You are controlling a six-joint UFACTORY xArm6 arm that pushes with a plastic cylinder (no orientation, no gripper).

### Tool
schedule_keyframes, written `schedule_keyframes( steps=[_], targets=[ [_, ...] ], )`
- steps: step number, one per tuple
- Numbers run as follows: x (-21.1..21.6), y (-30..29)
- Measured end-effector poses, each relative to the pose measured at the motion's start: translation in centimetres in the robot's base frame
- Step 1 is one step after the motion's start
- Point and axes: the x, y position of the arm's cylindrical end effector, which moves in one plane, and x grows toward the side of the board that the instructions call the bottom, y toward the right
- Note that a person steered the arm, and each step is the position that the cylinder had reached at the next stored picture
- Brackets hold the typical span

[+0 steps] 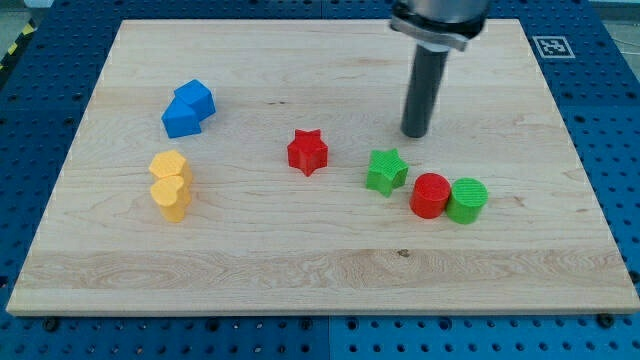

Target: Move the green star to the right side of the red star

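The green star [386, 170] lies on the wooden board [300, 270], to the view's right of the red star [307, 152], with a gap between them. My tip [416, 134] stands on the board just above and to the right of the green star, a short gap away, not touching it.
A red cylinder [430, 195] and a green cylinder [466, 200] touch each other just below-right of the green star. A blue block [188, 108] lies at upper left. Two yellow blocks [171, 183] stand together below it.
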Motion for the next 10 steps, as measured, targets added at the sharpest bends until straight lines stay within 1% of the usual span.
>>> schedule_keyframes(
  steps=[1,3,4,5,6,7,8,10],
  targets=[
    [2.4,3.5],
    [12.7,8.5],
    [18.0,9.8],
    [18.4,8.5],
    [17.4,3.4],
    [13.5,-0.5],
    [10.6,-3.7],
    [7.1,-9.8]
  ],
)
